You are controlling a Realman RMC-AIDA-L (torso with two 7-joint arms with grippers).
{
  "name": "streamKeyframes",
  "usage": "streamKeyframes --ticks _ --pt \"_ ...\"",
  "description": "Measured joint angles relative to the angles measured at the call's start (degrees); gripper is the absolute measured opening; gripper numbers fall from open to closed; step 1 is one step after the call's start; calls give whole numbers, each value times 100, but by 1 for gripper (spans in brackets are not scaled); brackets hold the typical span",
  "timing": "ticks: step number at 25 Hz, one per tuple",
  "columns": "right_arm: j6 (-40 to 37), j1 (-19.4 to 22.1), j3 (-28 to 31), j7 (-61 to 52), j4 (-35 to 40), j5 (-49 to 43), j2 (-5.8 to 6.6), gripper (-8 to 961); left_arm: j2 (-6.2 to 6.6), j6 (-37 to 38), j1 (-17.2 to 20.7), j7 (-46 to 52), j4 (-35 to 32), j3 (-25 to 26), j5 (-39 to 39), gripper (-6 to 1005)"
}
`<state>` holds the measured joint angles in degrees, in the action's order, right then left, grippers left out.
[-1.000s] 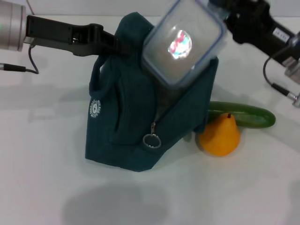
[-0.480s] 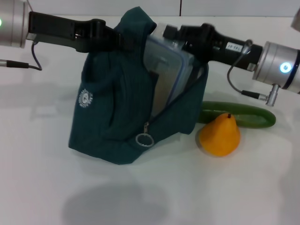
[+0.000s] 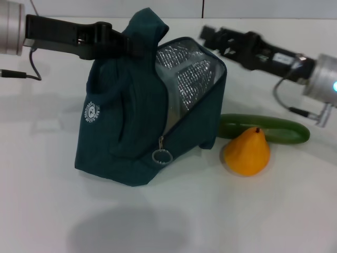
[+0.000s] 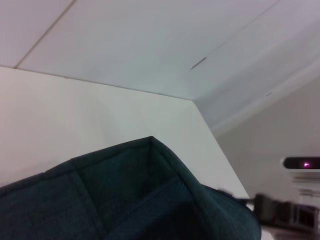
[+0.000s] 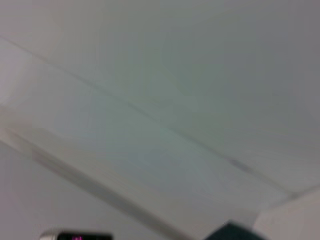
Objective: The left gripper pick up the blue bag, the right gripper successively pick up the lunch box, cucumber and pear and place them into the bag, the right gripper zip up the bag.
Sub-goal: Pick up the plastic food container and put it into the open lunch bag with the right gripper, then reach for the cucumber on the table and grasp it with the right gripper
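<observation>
The blue bag (image 3: 131,121) stands tilted on the white table, its mouth open and its silver foil lining (image 3: 184,79) showing. My left gripper (image 3: 136,46) is shut on the bag's top edge and holds it up. In the left wrist view the bag's fabric (image 4: 125,200) fills the near part. My right gripper (image 3: 209,36) hovers open and empty just beyond the bag's mouth. The lunch box is hidden from every view. Right of the bag the cucumber (image 3: 263,128) lies flat, with the pear (image 3: 246,152) in front of it.
The white table (image 3: 253,211) stretches in front of and to the left of the bag. A ring zip pull (image 3: 161,156) hangs at the bag's lower front. Cables trail from both arms.
The right gripper carried the lunch box down into the bag's mouth, let go of it and drew back to the right. The bag shifted slightly left and its foil lining now shows.
</observation>
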<state>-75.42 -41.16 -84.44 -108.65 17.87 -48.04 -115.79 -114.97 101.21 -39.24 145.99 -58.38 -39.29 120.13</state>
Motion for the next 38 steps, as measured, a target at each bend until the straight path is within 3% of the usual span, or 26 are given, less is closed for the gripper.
streamKeyframes --ticks 3,5,8,10,11,13,16,17,21,27,28,31,32,34,38 --pt "-37 326 286 330 339 -79 175 382 20 -6 48 0 -30 0 -25 41" --pt "-121 501 527 523 559 -173 456 423 39 -6 110 -3 -50 0 -105 42" --pt "-152 651 821 497 1024 -556 1049 483 106 -6 220 -7 -57 2 -230 42" --pt "-165 644 904 216 1420 -1108 1533 524 110 -5 225 -9 -58 1 -240 42" --pt "-165 644 904 216 1420 -1108 1533 544 123 1 237 -14 -104 0 -264 42" --pt "-331 310 962 -299 1888 -2420 2008 598 124 5 244 -15 -159 0 -275 42" --pt "-596 -12 1072 -436 1959 -3246 2119 700 115 6 244 -17 -210 -23 -281 42" --pt "-1097 -467 1262 -499 2000 -4410 2153 702 110 6 234 -17 -210 -30 -281 42" --pt "-1680 -968 1351 -489 2511 -6384 2020 710 102 3 212 -18 -211 -41 -281 42" --pt "-2340 -1436 1380 -304 3369 -8879 1427 855 72 3 206 -11 -210 -12 -300 42" --pt "-2374 -1480 1395 -141 3419 -9227 1264 884 61 4 202 -11 -210 -10 -307 42" --pt "-2263 -1455 1427 216 3547 -9614 979 885 38 3 196 18 -236 -31 -312 41" --pt "-2263 -1455 1427 216 3547 -9614 979 885 37 3 199 23 -242 -35 -313 41" --pt "-2019 -1407 1439 547 3603 -9728 746 885 31 3 220 30 -251 -33 -313 41" --pt "-1712 -1332 1515 806 3651 -9697 534 884 16 3 231 35 -252 -29 -313 41"
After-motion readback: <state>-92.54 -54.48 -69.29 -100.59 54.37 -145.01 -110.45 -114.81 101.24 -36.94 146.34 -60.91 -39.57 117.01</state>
